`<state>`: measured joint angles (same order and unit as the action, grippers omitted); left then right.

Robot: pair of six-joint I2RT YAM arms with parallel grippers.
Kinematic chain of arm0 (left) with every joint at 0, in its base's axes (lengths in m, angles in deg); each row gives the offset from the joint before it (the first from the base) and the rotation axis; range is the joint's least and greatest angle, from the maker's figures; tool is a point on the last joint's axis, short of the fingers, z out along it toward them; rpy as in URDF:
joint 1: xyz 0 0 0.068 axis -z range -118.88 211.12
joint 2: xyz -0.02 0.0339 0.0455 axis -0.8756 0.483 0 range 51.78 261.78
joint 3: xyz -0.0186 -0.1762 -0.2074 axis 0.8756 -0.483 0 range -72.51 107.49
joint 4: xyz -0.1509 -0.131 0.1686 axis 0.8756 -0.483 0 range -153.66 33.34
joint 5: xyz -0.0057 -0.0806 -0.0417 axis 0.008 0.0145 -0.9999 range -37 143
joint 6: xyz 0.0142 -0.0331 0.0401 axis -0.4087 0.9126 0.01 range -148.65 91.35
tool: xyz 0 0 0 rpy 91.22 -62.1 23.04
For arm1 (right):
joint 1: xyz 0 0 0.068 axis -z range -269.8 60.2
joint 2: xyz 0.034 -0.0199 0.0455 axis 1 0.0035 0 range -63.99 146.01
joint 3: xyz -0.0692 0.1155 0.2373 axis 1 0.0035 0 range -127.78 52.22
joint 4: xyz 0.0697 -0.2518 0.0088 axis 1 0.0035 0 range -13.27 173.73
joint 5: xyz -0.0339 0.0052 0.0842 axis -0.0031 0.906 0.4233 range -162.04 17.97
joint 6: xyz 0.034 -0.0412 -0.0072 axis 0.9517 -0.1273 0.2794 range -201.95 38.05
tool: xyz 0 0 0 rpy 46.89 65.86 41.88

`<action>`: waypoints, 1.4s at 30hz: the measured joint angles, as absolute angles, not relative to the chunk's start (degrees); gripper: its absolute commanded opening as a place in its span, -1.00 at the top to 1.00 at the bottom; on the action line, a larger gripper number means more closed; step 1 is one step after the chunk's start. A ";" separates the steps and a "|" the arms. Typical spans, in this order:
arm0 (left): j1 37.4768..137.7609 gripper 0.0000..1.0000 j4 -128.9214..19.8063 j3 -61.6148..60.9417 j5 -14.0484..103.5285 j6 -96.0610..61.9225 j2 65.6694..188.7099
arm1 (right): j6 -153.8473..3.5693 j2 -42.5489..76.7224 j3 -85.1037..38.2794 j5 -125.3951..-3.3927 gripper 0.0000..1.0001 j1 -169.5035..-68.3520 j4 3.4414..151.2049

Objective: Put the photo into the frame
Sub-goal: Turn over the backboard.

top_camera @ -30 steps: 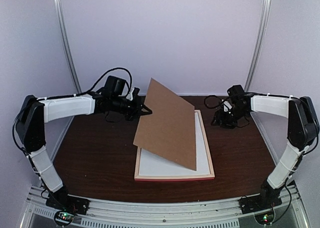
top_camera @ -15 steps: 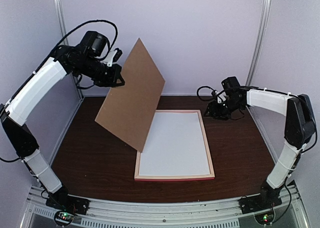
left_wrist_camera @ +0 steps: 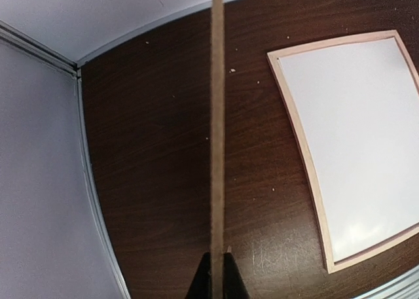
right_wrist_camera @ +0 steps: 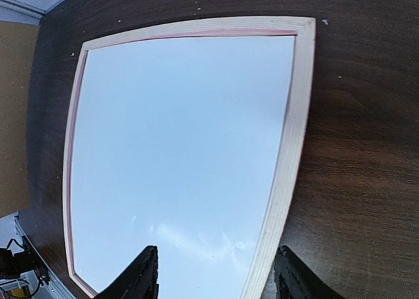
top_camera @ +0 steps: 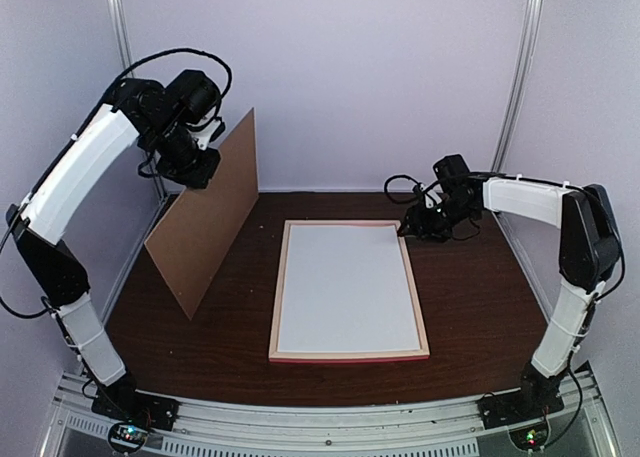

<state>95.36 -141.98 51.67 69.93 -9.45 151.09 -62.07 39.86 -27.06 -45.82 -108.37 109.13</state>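
The left gripper (top_camera: pixel 196 163) is pressed together on the upper edge of the brown backing board (top_camera: pixel 205 227), pinching it between both fingers (left_wrist_camera: pixel 204 281). In the left wrist view the board shows edge-on as a thin tan strip running straight out from the closed jaws. It hangs close to upright, raised well to the left of the frame (top_camera: pixel 349 356) and apart from it, its flat face turned toward the frame. Whether its lowest corner touches the table (top_camera: pixel 480 307) cannot be told.

The right gripper (top_camera: pixel 411 227) is spread, with nothing between its fingers (right_wrist_camera: pixel 145 273). It sits low, right at the frame's far right corner. In the right wrist view the two dark fingers stand on either side of one pale wooden rail of the frame. Whether they touch the rail cannot be told.

The frame lies flat in the middle of the dark brown table, long sides running away from the arm bases. Its far rail shows pink and the others pale wood. A plain white sheet (top_camera: pixel 348 285) fills the whole opening, level inside the rails. Whether this sheet is the photo lying face down cannot be told.
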 measured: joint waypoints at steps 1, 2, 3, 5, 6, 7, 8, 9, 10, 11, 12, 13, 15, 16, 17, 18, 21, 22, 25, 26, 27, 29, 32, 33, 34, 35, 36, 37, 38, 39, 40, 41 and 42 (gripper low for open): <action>95.36 1.00 -141.83 51.24 69.58 -9.45 152.10 | -61.88 39.90 -27.06 -45.40 -0.21 -108.81 108.82; 95.36 1.00 -141.59 50.69 69.19 -9.43 153.01 | -61.53 39.95 -27.06 -44.90 -0.21 -109.35 108.50; 95.36 1.00 -141.52 50.23 68.62 -9.38 154.06 | -61.09 39.97 -27.06 -44.55 -0.20 -109.81 108.15; 95.36 1.00 -141.17 49.51 67.48 -9.21 155.53 | -60.63 40.23 -27.22 -43.70 -0.20 -110.79 107.51; 95.36 1.00 -140.78 49.36 67.07 -9.05 156.03 | -60.48 40.49 -27.37 -43.46 -0.21 -111.23 107.23; 95.36 1.00 -140.45 49.29 66.41 -8.86 156.47 | -60.28 40.82 -27.54 -43.26 -0.21 -111.73 106.79; 95.36 1.00 -140.41 49.29 66.28 -8.84 156.49 | -60.06 41.11 -27.79 -43.09 -0.20 -112.06 106.70; 95.36 1.00 -140.30 49.29 66.08 -8.70 156.49 | -59.80 41.50 -28.07 -42.87 -0.21 -112.32 106.55; 95.36 1.00 -140.27 49.29 65.82 -8.51 156.49 | -59.60 41.85 -28.33 -42.58 -0.21 -112.63 106.29; 95.36 1.00 -140.23 49.29 65.58 -8.38 156.49 | -59.45 42.22 -28.51 -42.30 -0.21 -112.91 106.03; 95.36 1.00 -140.01 49.27 65.21 -8.27 156.49 | -59.21 42.59 -28.81 -42.08 -0.21 -113.20 105.87; 95.36 1.00 -139.58 49.07 64.73 -8.05 156.49 | -59.01 43.07 -29.18 -41.84 -0.20 -113.55 105.61; 95.36 1.00 -138.57 48.66 63.85 -7.66 156.47 | -58.29 43.82 -29.93 -41.29 -0.21 -114.16 105.26; 95.36 0.99 -137.98 48.44 63.33 -7.52 156.47 | -57.97 44.12 -30.26 -41.03 -0.22 -114.36 105.07; 95.36 0.97 -137.13 48.07 62.87 -7.39 156.45 | -57.31 44.58 -30.85 -40.62 -0.23 -114.73 104.69; 95.36 0.93 -136.28 47.72 62.37 -7.26 156.45 | -56.46 45.00 -31.41 -40.07 -0.24 -115.23 103.95; 95.36 0.85 -133.98 46.76 61.08 -6.56 156.36 | -53.40 45.98 -33.42 -37.88 -0.34 -116.76 101.61; 95.36 0.85 -133.37 46.49 60.44 -6.39 156.36 | -52.11 46.33 -34.28 -37.01 -0.37 -117.33 100.39; 95.42 0.84 -131.36 45.71 57.80 -5.05 156.36 | -47.63 47.64 -37.53 -34.69 -0.45 -119.06 96.02; 95.42 0.84 -130.96 45.55 57.23 -4.79 156.36 | -45.84 48.25 -39.00 -34.01 -0.47 -119.69 94.18; 95.42 0.84 -130.40 45.34 56.66 -4.53 156.36 | -44.50 48.67 -39.98 -33.38 -0.48 -120.04 92.83; 95.42 0.84 -129.30 44.99 55.68 -4.22 156.34 | -41.33 49.94 -42.89 -32.22 -0.50 -121.00 90.38; 95.42 0.82 -128.06 44.55 54.48 -3.90 156.29 | -36.81 52.62 -48.59 -30.67 -0.53 -122.18 87.10; 95.42 0.79 -127.82 44.37 54.26 -3.79 156.25 | -35.72 53.54 -50.58 -30.23 -0.54 -122.49 86.64; 95.42 0.77 -127.62 44.24 54.00 -3.61 156.21 | -34.23 54.92 -53.45 -29.80 -0.56 -122.95 85.87; 95.42 0.75 -127.14 44.09 53.65 -3.37 156.16 | -33.44 55.79 -55.30 -29.42 -0.58 -123.23 85.57; 95.42 0.73 -126.61 43.98 53.14 -3.17 156.16 | -32.22 57.06 -57.86 -29.10 -0.59 -123.62 85.31; 95.47 0.70 -125.94 43.81 52.58 -2.96 156.16 | -31.17 58.26 -60.42 -28.75 -0.60 -124.04 84.78; 95.55 0.69 -125.08 43.57 51.79 -2.58 156.16 | -30.40 59.05 -61.97 -28.51 -0.61 -124.41 84.54; 95.71 0.66 -124.30 43.33 51.02 -2.26 156.16 | -29.46 59.79 -63.54 -28.31 -0.62 -124.87 84.50; 95.97 0.64 -123.47 43.04 50.04 -1.78 156.16 | -28.94 60.34 -64.70 -28.20 -0.62 -125.24 84.52; 96.17 0.59 -123.01 42.87 49.54 -1.45 156.21 | -28.46 60.75 -65.58 -28.11 -0.63 -125.57 84.56; 96.39 0.53 -122.51 42.63 48.99 -1.10 156.23 | -27.91 61.24 -66.52 -28.05 -0.63 -125.92 84.65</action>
